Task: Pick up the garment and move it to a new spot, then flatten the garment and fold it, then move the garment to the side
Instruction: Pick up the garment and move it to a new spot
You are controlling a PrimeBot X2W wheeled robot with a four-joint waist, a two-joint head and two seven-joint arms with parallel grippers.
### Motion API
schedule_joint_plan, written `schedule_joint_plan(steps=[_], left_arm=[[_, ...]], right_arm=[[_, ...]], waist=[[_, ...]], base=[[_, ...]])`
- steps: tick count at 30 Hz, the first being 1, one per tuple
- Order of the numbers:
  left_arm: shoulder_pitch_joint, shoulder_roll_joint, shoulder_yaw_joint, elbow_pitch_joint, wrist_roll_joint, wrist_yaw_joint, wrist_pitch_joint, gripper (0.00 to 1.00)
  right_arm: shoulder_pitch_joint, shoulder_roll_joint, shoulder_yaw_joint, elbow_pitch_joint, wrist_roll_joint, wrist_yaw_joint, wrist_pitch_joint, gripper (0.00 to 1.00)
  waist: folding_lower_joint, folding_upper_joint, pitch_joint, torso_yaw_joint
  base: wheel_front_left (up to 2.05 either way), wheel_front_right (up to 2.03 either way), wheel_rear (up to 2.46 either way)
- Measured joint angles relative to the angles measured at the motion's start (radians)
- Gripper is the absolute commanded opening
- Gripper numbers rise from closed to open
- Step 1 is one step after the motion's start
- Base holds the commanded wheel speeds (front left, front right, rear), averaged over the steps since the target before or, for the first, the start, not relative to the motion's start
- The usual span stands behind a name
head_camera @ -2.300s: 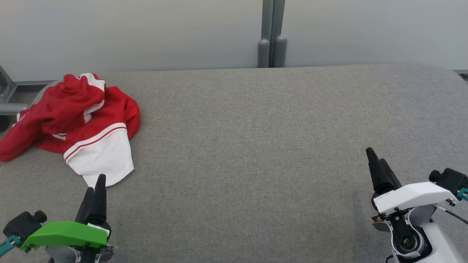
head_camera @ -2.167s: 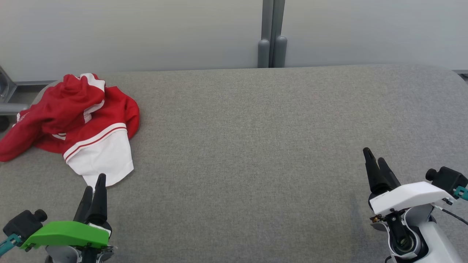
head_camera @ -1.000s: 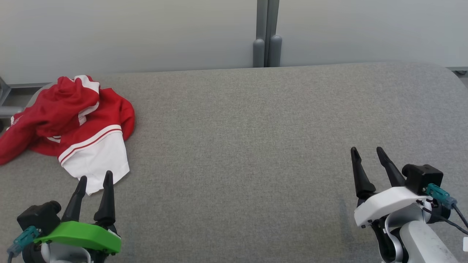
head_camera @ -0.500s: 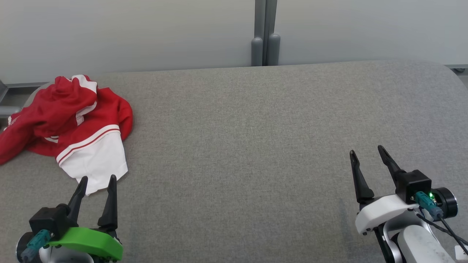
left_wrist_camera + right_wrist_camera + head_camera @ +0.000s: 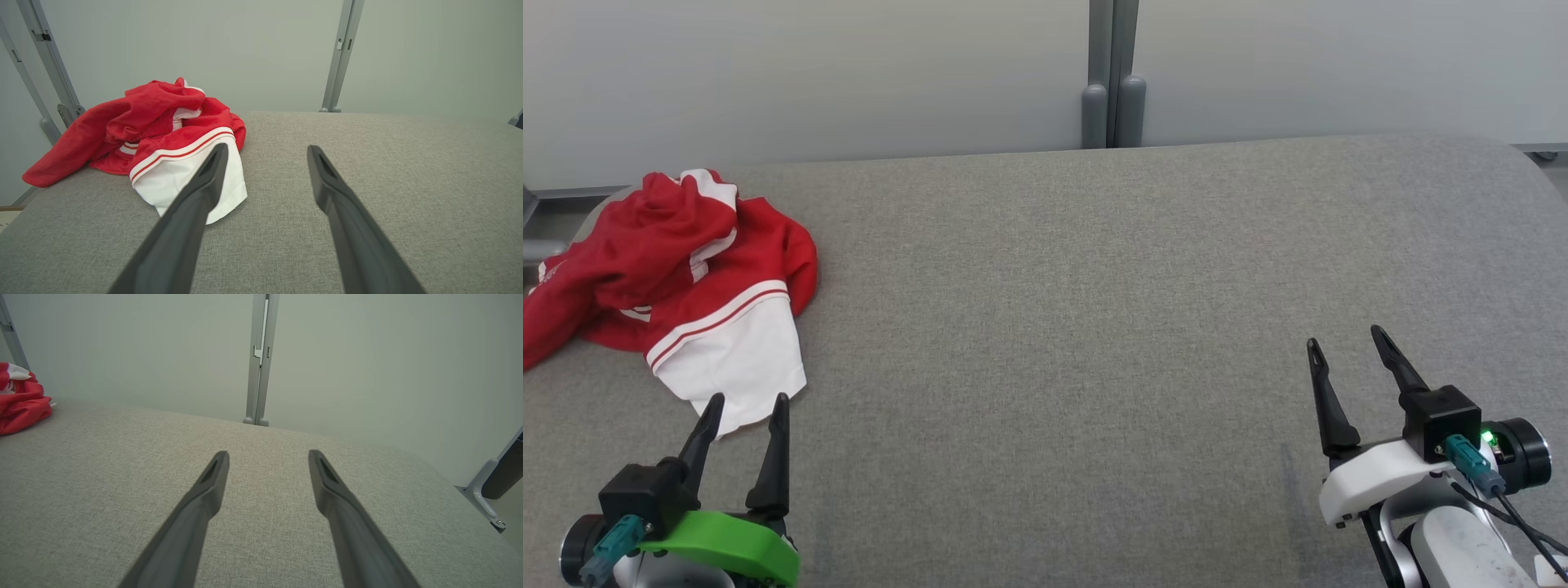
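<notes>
Change in both pincers over the last couple of seconds: from fingers stacked close and seen edge-on, to fingers side by side with a plain gap between. State of the left pincer (image 5: 750, 400), lower left of the head view: released, holding nothing. Same for the right pincer (image 5: 1345, 336), lower right: released and bare. Slight leftward slide of the whole head picture too, wall post (image 5: 1111, 82) included. Counts as camera motion, not as a shift of the cloth.

Meaning for the task, as a judgement: readies the reach, nothing more. Pick-up not yet begun, with flattening, folding and setting aside all ahead.

Place of the red jersey T-shirt (image 5: 686, 261): crumpled in a heap at the upper left of the head view, on the grey bench (image 5: 1054, 327), with one red part trailing toward the left frame edge. Lie of its white sleeve (image 5: 735, 359): spread downward in the frame, lower corner reaching in between the left pincer's two fingertips. Not touching it, fingertips well above.

Left wrist view: same heap (image 5: 163, 118) at upper left, one finger of the left pincer (image 5: 267, 149) crossing the sleeve (image 5: 179, 183) in the picture, the other over bare bench.

Right wrist view: scrap of red cloth (image 5: 20, 404) at the far left edge, well apart from the right pincer (image 5: 267, 453).

Likely calls for a short forward reach on the left.
</notes>
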Motion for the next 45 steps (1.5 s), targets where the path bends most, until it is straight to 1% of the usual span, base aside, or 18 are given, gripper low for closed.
schedule_joint_plan(steps=[6, 9, 12, 17, 20, 24, 28, 32, 33, 39, 45], left_arm=[[-0.001, -0.008, -0.006, 0.01, 0.01, -0.003, 0.0, 1.0], [-0.001, -0.013, -0.004, 0.015, 0.017, -0.007, 0.0, 1.0], [-0.002, -0.019, 0.01, 0.016, 0.017, -0.008, 0.0, 1.0], [0.003, -0.018, 0.067, 0.016, 0.017, -0.008, 0.0, 1.0], [0.023, -0.018, 0.075, 0.016, 0.017, -0.008, 0.0, 1.0], [0.034, -0.019, 0.076, 0.023, 0.019, -0.008, 0.0, 1.0], [0.034, -0.019, 0.064, 0.026, 0.019, -0.008, 0.0, 1.0], [0.034, -0.017, 0.1, 0.022, 0.016, -0.01, 0.0, 1.0], [0.034, -0.016, 0.121, 0.021, 0.003, -0.01, 0.0, 1.0], [0.008, -0.016, 0.154, 0.006, -0.045, -0.01, 0.0, 1.0], [-0.109, 0.011, 0.162, 0.008, -0.107, -0.011, 0.013, 1.0]], right_arm=[[0.0, 0.0, 0.0, -0.01, -0.007, 0.002, 0.0, 1.0], [0.0, 0.0, 0.008, -0.018, -0.009, 0.012, 0.0, 1.0], [-0.002, 0.001, 0.032, -0.021, -0.018, 0.032, 0.0, 1.0], [-0.028, 0.013, 0.088, -0.014, -0.038, 0.073, 0.0, 1.0], [-0.051, 0.022, 0.104, -0.011, -0.045, 0.087, 0.0, 1.0], [-0.055, 0.04, 0.104, -0.006, -0.045, 0.088, 0.0, 1.0], [-0.055, 0.041, 0.092, -0.006, -0.045, 0.082, 0.0, 1.0], [-0.055, 0.05, 0.108, -0.006, -0.052, 0.084, 0.0, 1.0], [-0.059, 0.053, 0.113, -0.006, -0.053, 0.084, 0.0, 1.0], [-0.077, 0.052, 0.112, -0.02, -0.066, 0.084, -0.001, 1.0], [-0.126, 0.041, 0.112, -0.046, -0.087, 0.084, -0.002, 1.0]], waist=[[0.0, 0.0, -0.001, 0.013], [0.0, 0.0, -0.001, 0.035], [0.0, 0.0, -0.002, 0.065], [0.0, 0.0, -0.004, 0.125], [0.0, 0.0, -0.007, 0.164], [0.0, 0.0, -0.011, 0.217], [0.0, 0.0, -0.013, 0.272], [0.0, 0.0, -0.01, 0.317], [0.0, 0.0, -0.003, 0.329], [0.0, 0.0, 0.041, 0.333], [0.0, 0.0, 0.108, 0.32]], base=[[0.0, 0.0, 0.0], [0.0, 0.0, 0.0], [0.0, 0.0, 0.0], [0.0, 0.0, 0.0], [0.0, 0.0, 0.0], [0.0, 0.0, 0.0], [0.0, 0.0, 0.0], [0.0, 0.0, 0.0], [0.0, 0.0, 0.0], [0.0, 0.0, 0.0], [0.0, 0.0, 0.0]])
